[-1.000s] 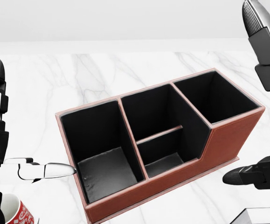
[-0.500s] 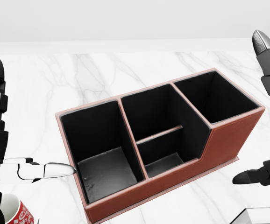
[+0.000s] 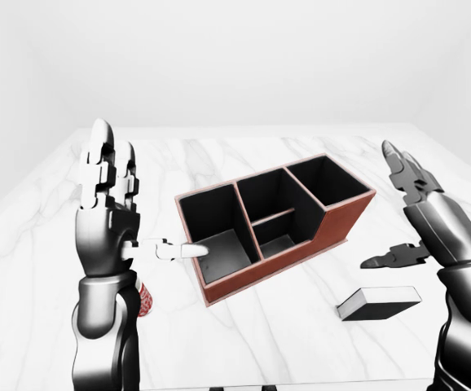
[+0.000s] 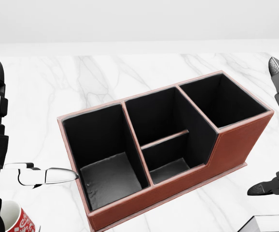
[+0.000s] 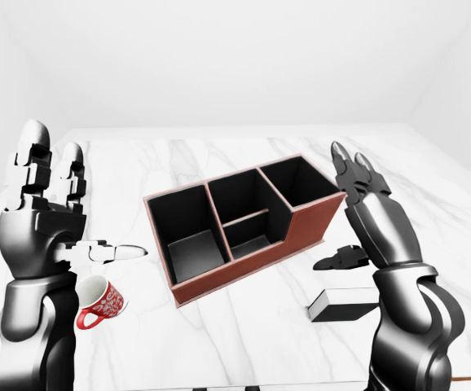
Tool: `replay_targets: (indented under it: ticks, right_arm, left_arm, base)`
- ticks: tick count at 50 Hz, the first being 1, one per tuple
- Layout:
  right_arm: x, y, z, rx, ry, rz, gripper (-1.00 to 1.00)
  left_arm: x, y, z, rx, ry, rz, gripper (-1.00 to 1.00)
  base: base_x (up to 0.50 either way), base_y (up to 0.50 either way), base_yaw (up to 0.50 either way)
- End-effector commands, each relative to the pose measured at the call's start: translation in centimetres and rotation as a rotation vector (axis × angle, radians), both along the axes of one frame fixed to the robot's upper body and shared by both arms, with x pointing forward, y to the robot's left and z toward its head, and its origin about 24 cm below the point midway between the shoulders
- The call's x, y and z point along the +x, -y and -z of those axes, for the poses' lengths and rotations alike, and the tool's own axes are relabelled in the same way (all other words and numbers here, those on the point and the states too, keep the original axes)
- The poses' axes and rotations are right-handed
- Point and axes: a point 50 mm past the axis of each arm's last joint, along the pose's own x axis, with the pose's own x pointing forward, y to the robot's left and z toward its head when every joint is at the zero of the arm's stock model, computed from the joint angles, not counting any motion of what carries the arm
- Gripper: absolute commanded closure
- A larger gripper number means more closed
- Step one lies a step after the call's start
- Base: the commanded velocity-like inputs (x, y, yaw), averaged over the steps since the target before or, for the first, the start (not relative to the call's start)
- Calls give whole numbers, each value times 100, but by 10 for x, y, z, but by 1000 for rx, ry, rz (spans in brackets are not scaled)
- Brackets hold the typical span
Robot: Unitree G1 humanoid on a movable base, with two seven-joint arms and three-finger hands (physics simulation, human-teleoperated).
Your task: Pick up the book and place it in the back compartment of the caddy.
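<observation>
The book [image 3: 380, 302], dark with a pale page edge, lies flat on the marble table to the lower right of the caddy; only its corner [image 4: 272, 223] shows in the head view. The caddy [image 3: 338, 225] is red-brown leather with black compartments, all of them bare inside. My right hand [image 3: 382, 208] hovers open above the book and right of the caddy, with fingers up and thumb out. Left of the caddy my left hand [image 3: 142, 204] is raised and open, its thumb tip [image 4: 62, 175] near the caddy's left wall. Neither hand holds anything.
A red mug [image 5: 101, 300] with white lettering lies tipped beside my left forearm, at the lower left. The white marble table [image 3: 244, 159] runs on beyond the caddy to a plain white wall. Its near edge lies just below the book.
In the head view my right hand has drifted right and downward, away from the caddy. The left hand, caddy and mug have stayed put.
</observation>
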Motion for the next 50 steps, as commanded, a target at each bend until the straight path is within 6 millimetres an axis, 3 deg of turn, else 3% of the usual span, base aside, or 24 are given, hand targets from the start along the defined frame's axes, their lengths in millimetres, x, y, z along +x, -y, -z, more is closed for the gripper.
replay_targets:
  ticks: [1,22,50]
  right_arm:
    - [2,7,6,-1,-30,38,-100]
    - [4,24,23,1,-130,105,-100]
    - [-1,28,47,32,-258,123,-100]
  left_arm:
    - [0,0,0,0,0,0,-100]
    - [2,1,3,1,-16,1,-100]
    - [1,0,3,3,-13,0,-100]
  base:
    - [0,0,0]
    - [0,0,0]
    - [0,0,0]
